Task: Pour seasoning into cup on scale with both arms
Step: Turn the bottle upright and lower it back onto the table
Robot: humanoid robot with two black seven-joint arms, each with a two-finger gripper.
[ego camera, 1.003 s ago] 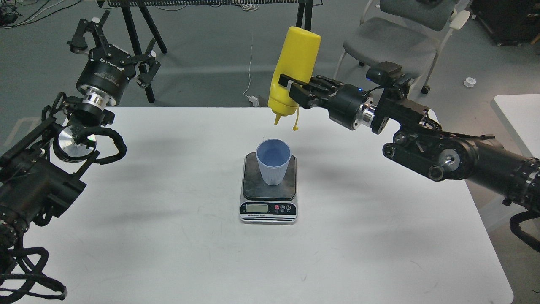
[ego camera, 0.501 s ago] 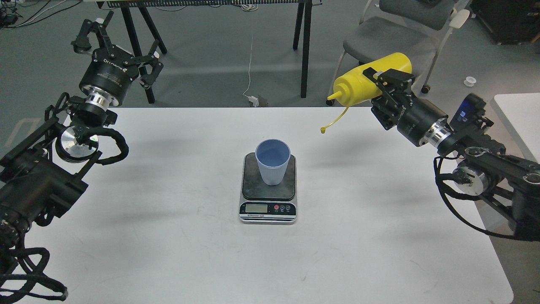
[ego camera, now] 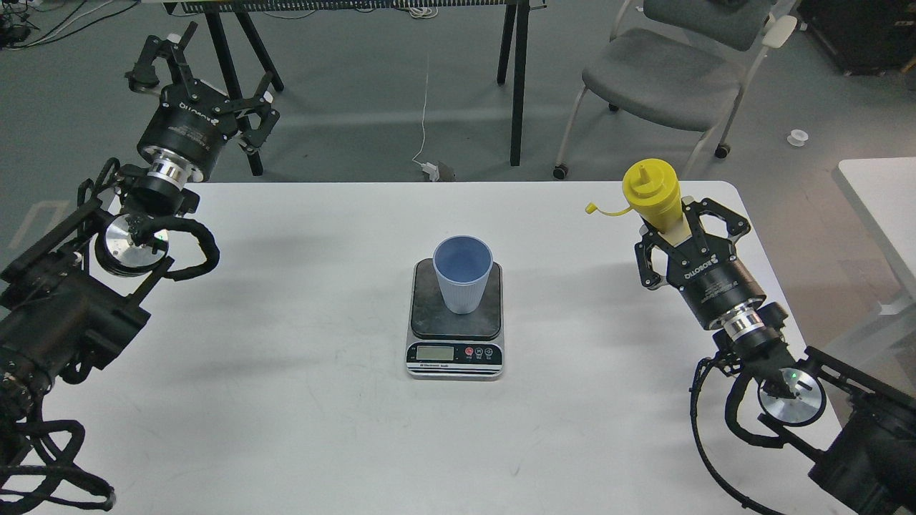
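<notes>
The cup (ego camera: 464, 282) stands upright on the dark platform of the scale (ego camera: 455, 327), a little below the centre of the frame. It sits toward the back of the platform, its open mouth facing up and its light blue inside showing. The scale rests on the white table (ego camera: 286, 400), with its small display and buttons along the front edge, facing the bottom of the frame.

The bottle (ego camera: 653, 201) is at the right of the frame, near the table's far right corner and well apart from the cup. It stands upright with its nozzle pointing up. Its small cap hangs out to the left on a thin tether. The right gripper (ego camera: 685, 227) is clamped on the bottle's lower part, one finger on each side, so only the upper body and top are visible. Whether the base touches the table cannot be told, since the gripper hides it. The right arm runs from the gripper down to the lower right corner of the frame.

The left gripper (ego camera: 204, 82) is in the upper left of the frame, beyond the table's far edge and over the grey floor. Its fingers are spread apart and hold nothing. The left arm leads from it down along the left edge.
</notes>
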